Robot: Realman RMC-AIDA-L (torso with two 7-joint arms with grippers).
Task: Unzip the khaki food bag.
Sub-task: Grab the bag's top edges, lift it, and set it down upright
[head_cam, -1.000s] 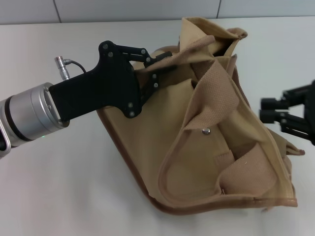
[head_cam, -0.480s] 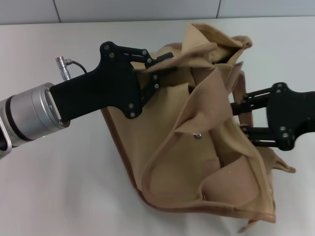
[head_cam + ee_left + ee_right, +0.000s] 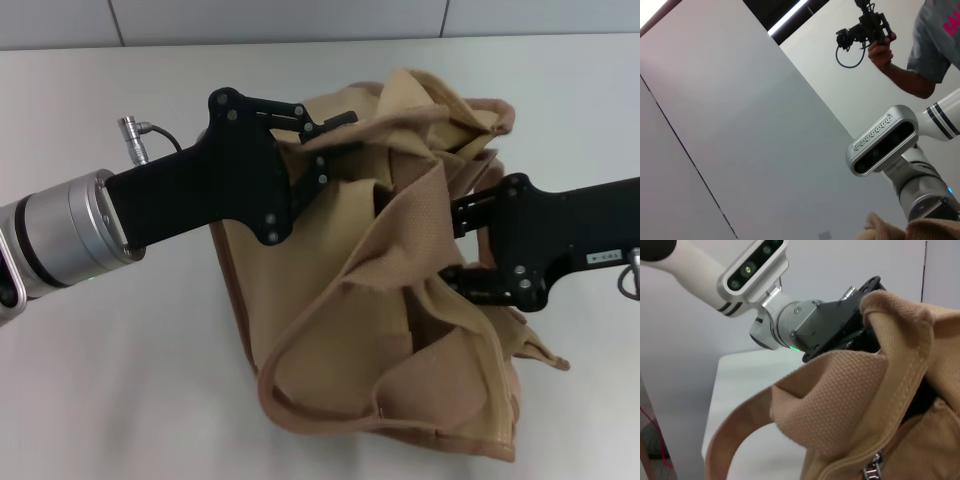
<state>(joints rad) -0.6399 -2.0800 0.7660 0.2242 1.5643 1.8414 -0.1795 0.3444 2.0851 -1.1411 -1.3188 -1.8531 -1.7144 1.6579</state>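
The khaki food bag (image 3: pixel 350 330) lies crumpled on the white table (image 3: pixel 120 380). One webbing handle (image 3: pixel 420 215) arches across its middle. My left gripper (image 3: pixel 335 135) is shut on the bag's upper left edge and holds it up. My right gripper (image 3: pixel 455 243) is open and presses into the bag's right side, with its fingertips partly behind the folds. The right wrist view shows the bag (image 3: pixel 920 360) close up, a handle loop (image 3: pixel 840 390), a silver zipper pull (image 3: pixel 872 467) and the left gripper (image 3: pixel 850 335) on the fabric. The left wrist view shows only a scrap of khaki fabric (image 3: pixel 920 231).
A tiled wall (image 3: pixel 280 18) runs behind the table's far edge. The left wrist view looks upward at the right arm's wrist camera (image 3: pixel 882 145) and a person holding a camera rig (image 3: pixel 865 30).
My right arm has moved in from the right and pushed into the bag. The bag has bunched up and shifted left. My left gripper has kept its hold in place.
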